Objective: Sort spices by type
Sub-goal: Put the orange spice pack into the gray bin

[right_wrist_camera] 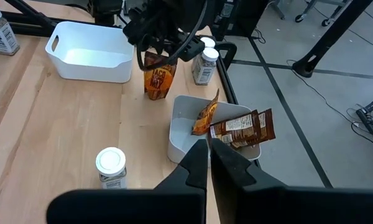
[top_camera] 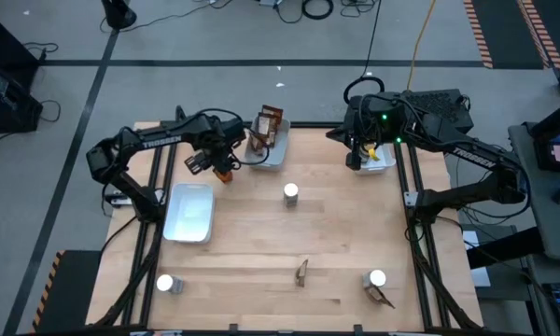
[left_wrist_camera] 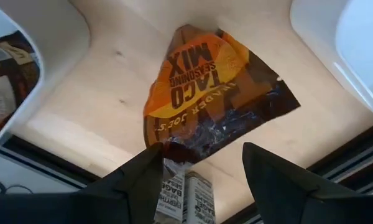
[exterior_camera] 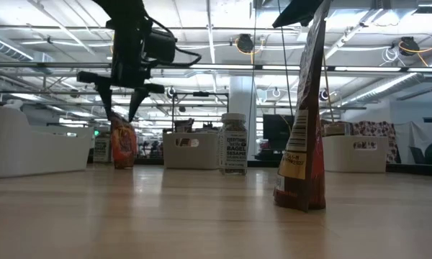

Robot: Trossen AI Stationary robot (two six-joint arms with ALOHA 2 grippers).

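Pale wood shows across most of the worktop (top_camera: 261,252), so the sorting looks well short of finished. The white tray at the far edge (top_camera: 273,149) already holds at least 2 dark-brown and orange packets (top_camera: 266,128), sticking up past its rim, and that seems to be the packet pile. The tray under the right arm (top_camera: 381,161) has something in it, though I cannot tell what. The long tray on the left (top_camera: 189,211) looks bare.

The left claw (left_wrist_camera: 199,165) hangs spread just above an upright taco seasoning packet (left_wrist_camera: 211,99) that stands on the wood beside the packet tray; its fingers sit to either side of the packet's top edge and I cannot say they are touching it. The right claw (right_wrist_camera: 209,163) is over at the far right tray with its fingers pressed together on nothing.

Still loose, as far as I can see: 1 white-capped jar (top_camera: 290,193) mid-worktop, another (top_camera: 165,283) at the near left, a third (top_camera: 376,278) at the near right with a packet (top_camera: 382,297) lying beside it, and 1 more packet (top_camera: 301,272) near the front. I'd judge most of the job is left.
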